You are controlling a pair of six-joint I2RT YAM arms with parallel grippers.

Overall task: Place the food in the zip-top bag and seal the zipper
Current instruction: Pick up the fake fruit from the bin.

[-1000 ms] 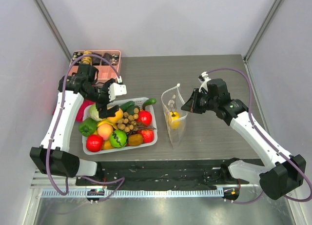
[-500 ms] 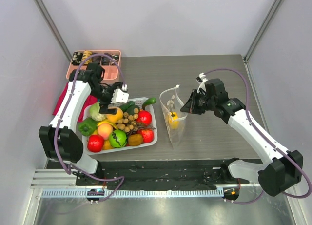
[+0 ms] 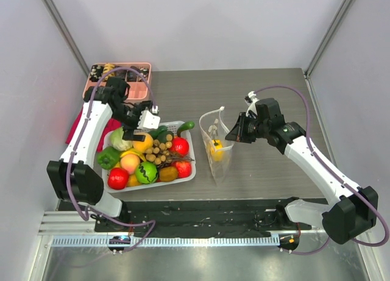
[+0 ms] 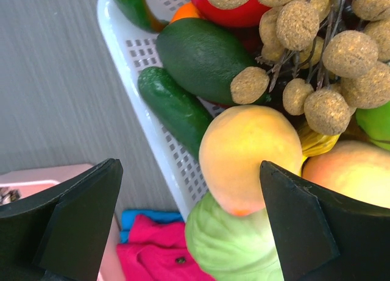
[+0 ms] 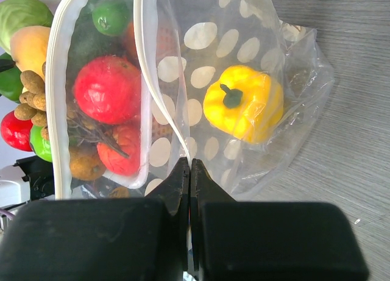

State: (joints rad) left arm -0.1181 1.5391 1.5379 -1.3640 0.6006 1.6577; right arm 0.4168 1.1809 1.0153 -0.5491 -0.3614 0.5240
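The zip-top bag stands open on the table right of the basket, with a yellow pepper inside. My right gripper is shut on the bag's mouth edge, pinching the zipper and holding it up. My left gripper hangs open over the back left corner of the white basket. It straddles a yellow-orange peach and a pale green cabbage without touching them. The basket holds the rest of the food.
A dark avocado, a cucumber and a bunch of brown longans lie beside the peach. A pink tray sits at the back left. A red cloth lies left of the basket.
My left gripper has moved slightly down over the basket's rear corner, still open. The right gripper and the bag have stayed put.
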